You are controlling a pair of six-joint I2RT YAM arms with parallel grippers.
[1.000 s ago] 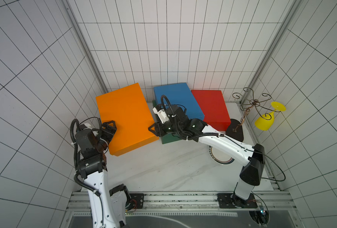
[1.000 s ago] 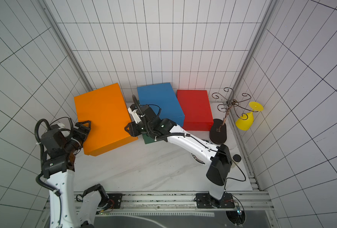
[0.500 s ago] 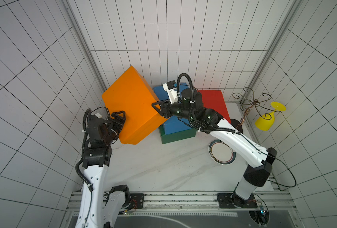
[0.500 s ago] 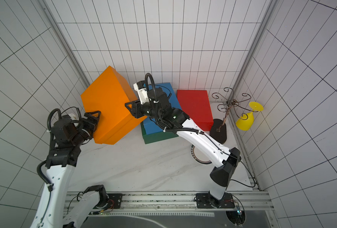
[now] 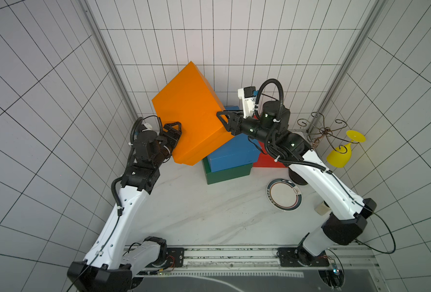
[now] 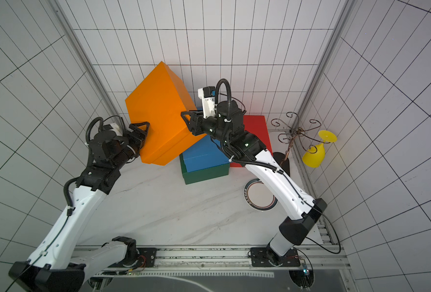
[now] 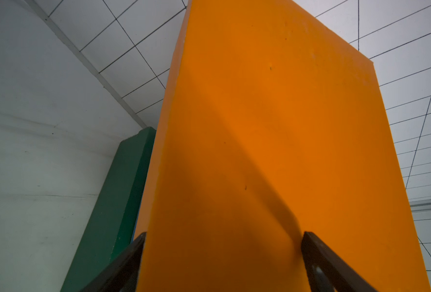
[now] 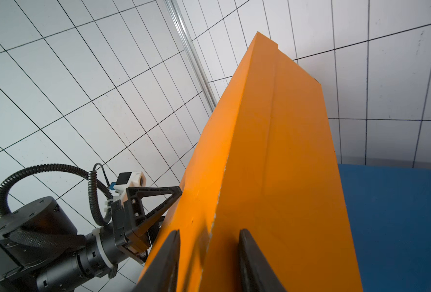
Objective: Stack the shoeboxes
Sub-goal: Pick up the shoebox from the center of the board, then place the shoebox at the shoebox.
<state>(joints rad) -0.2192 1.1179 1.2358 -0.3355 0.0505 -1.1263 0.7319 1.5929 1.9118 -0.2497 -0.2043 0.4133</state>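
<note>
Well, the orange shoebox point(image 5: 189, 111) is up off the table, steeply tilted, with its low corner hanging out to the left of the blue shoebox point(image 5: 234, 154). Whether the two touch, I can't tell from here. That blue shoebox sits square-ish on the dark green shoebox point(image 5: 228, 174), the green one's edge peeking out below and in front. Just right of the blue shoebox the red shoebox point(image 6: 256, 126) lies flat on the table, half hidden behind the right arm.

Now the hands: the left gripper point(image 7: 224, 235) is clamped across the orange shoebox's end farthest from the blue shoebox, one finger on each broad face. The right gripper point(image 8: 209, 232) pinches the orange edge directly above the blue shoebox, jaws tight on cardboard.

Smaller stuff: a round plate point(image 5: 284, 194) right of and in front of the blue shoebox, and a yellow glass point(image 5: 340, 154) hanging well off to its right.
</note>
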